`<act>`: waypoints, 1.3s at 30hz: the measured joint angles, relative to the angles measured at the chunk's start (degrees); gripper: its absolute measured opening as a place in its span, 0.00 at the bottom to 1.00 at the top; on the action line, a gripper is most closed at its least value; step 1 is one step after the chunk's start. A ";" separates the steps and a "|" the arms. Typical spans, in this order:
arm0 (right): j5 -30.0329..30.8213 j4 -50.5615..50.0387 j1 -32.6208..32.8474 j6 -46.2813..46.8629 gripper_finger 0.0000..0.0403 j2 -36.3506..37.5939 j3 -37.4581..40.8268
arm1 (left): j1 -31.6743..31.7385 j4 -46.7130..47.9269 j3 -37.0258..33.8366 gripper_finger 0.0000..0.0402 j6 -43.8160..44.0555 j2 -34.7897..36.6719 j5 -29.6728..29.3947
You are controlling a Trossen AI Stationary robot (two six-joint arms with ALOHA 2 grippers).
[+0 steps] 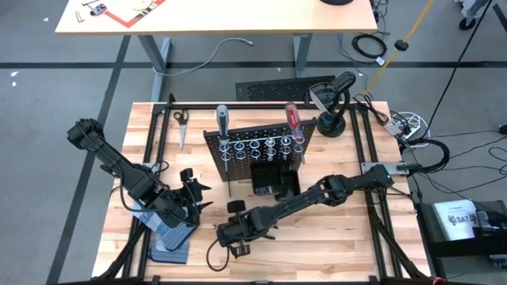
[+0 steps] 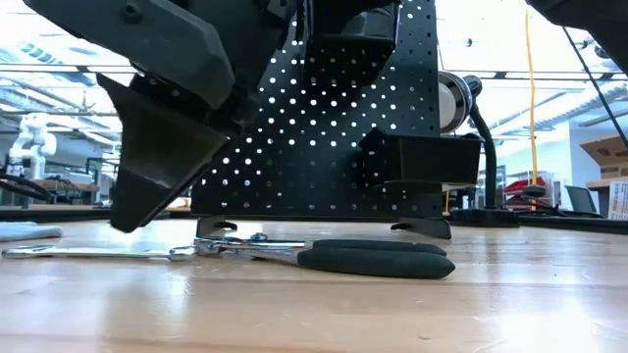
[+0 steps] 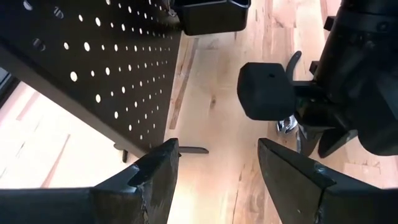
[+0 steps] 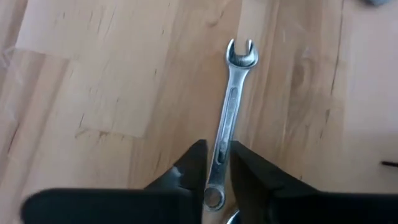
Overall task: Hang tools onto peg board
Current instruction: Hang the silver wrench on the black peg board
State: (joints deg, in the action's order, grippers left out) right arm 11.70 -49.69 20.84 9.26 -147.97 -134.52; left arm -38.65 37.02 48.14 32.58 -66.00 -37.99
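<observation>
1. Right gripper (image 4: 216, 163): fingers narrowly parted astride the wrench (image 4: 230, 106) shank, ring end between them, wrench flat on the table.
2. Left gripper (image 3: 217, 168): part open, empty, peg board (image 3: 93, 68) just ahead.
3. Risk: off-centre pinch could pivot or drop the wrench.

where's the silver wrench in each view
High: barely visible, mostly under the right claw.
Low: wrench flat on the table, lower left, before the pliers.
Left wrist: only a silver bit shows, unclear.
Right wrist: centre, between the claw's fingers.
Shared landmark: peg board.
</observation>
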 joint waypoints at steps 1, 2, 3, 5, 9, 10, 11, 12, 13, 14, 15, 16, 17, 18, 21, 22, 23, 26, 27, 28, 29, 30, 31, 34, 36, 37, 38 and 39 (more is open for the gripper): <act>-0.02 -0.02 0.01 0.45 0.21 -0.01 0.00 | 0.00 0.02 0.00 0.57 0.00 0.00 0.00; -0.04 -0.17 0.00 0.69 0.24 -0.01 0.00 | 0.00 0.04 -0.01 0.57 0.00 0.00 -0.02; -0.04 -0.33 -0.04 0.85 0.27 -0.01 0.00 | 0.00 0.00 -0.01 0.57 0.00 0.00 -0.03; -0.04 -0.52 -0.15 0.94 0.33 -0.01 0.00 | 0.00 0.02 -0.02 0.57 0.01 0.00 -0.04; -0.69 -0.91 -0.25 0.99 0.37 -1.09 0.00 | 0.00 0.00 -0.02 0.57 0.00 0.00 -0.05; -1.14 -1.11 -0.35 1.05 0.38 -1.55 0.00 | 0.00 0.01 -0.02 0.57 0.01 0.00 -0.07; -1.13 -1.07 -0.48 1.10 0.38 -1.81 -0.09 | 0.00 0.00 -0.02 0.57 0.00 0.00 -0.07; -1.15 -1.24 -0.56 1.28 0.37 -2.01 -0.14 | 0.00 0.00 -0.02 0.57 0.00 0.00 -0.09; -1.27 -1.22 -0.70 1.72 0.37 -2.39 -0.26 | 0.00 0.00 -0.02 0.57 0.02 0.00 -0.09; -1.64 -1.44 -0.92 2.22 0.36 -2.50 -0.28 | 0.00 0.00 -0.02 0.57 0.02 0.00 -0.11; -2.36 -1.71 -1.16 2.34 0.35 -2.57 -0.28 | 0.00 0.00 -0.02 0.57 0.02 0.00 -0.15; -3.35 -1.69 -1.40 2.32 0.33 -2.70 -0.21 | 0.00 0.00 -0.02 0.57 0.02 0.00 -0.20; -4.56 -1.62 -1.65 2.28 0.30 -3.12 -0.12 | 0.00 0.00 -0.02 0.57 0.02 0.00 -0.22; -5.43 -1.63 -1.89 2.36 0.27 -3.19 -0.10 | 0.00 -0.03 -0.02 0.57 0.02 0.00 -0.24; -8.13 -1.62 -2.31 3.44 0.14 -4.01 -0.07 | 0.00 -0.03 -0.02 0.57 0.02 0.00 -0.24; -9.06 -1.68 -2.49 3.82 0.09 -4.14 -0.07 | 0.00 0.00 -0.02 0.57 0.02 0.00 -0.24; -9.61 -1.83 -2.61 3.98 0.05 -4.19 -0.07 | 0.00 -0.03 -0.02 0.57 0.02 0.00 -0.24; -9.64 -2.13 -2.64 4.88 0.02 -4.32 -0.07 | 0.00 -0.03 -0.02 0.57 0.02 0.00 -0.24; -9.64 -2.18 -2.69 4.95 0.02 -4.32 -0.05 | 0.00 -0.03 -0.02 0.57 0.02 0.00 -0.24; -9.63 -2.21 -2.69 4.91 0.01 -4.32 -0.04 | 0.00 -0.02 -0.02 0.57 0.03 0.00 -0.25; -9.54 -2.20 -2.68 4.75 0.01 -4.32 -0.04 | 0.00 -0.03 -0.02 0.57 0.04 0.00 -0.27; -9.40 -2.15 -2.67 4.45 0.00 -4.32 -0.02 | 0.00 -0.03 -0.02 0.57 0.04 0.00 -0.27; -9.27 -2.07 -2.67 4.12 0.00 -4.32 0.00 | 0.00 -0.03 -0.02 0.57 0.04 0.00 -0.25; -8.81 -2.11 -2.43 3.03 0.00 -4.41 -0.59 | 0.00 -0.03 -0.03 0.57 0.04 0.00 -0.24; -7.80 -1.77 -2.20 2.42 0.00 -3.68 -0.52 | 0.00 -0.03 -0.04 0.57 0.04 0.00 -0.24; -7.49 -1.70 -2.18 2.24 0.00 -3.61 -0.52 | -0.01 0.00 -0.04 0.57 0.04 0.00 -0.26; -6.92 -1.76 -2.03 2.14 0.00 -2.99 -0.45 | -0.02 -0.04 -0.05 0.57 0.04 0.00 -0.26; -5.84 -1.84 -1.75 2.04 0.00 -2.63 -0.37 | -0.02 -0.23 -0.18 0.57 0.04 0.00 -0.24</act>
State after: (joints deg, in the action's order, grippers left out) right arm 5.87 -51.53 19.09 11.30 -150.60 -134.89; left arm -38.68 36.79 47.96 32.62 -66.00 -38.24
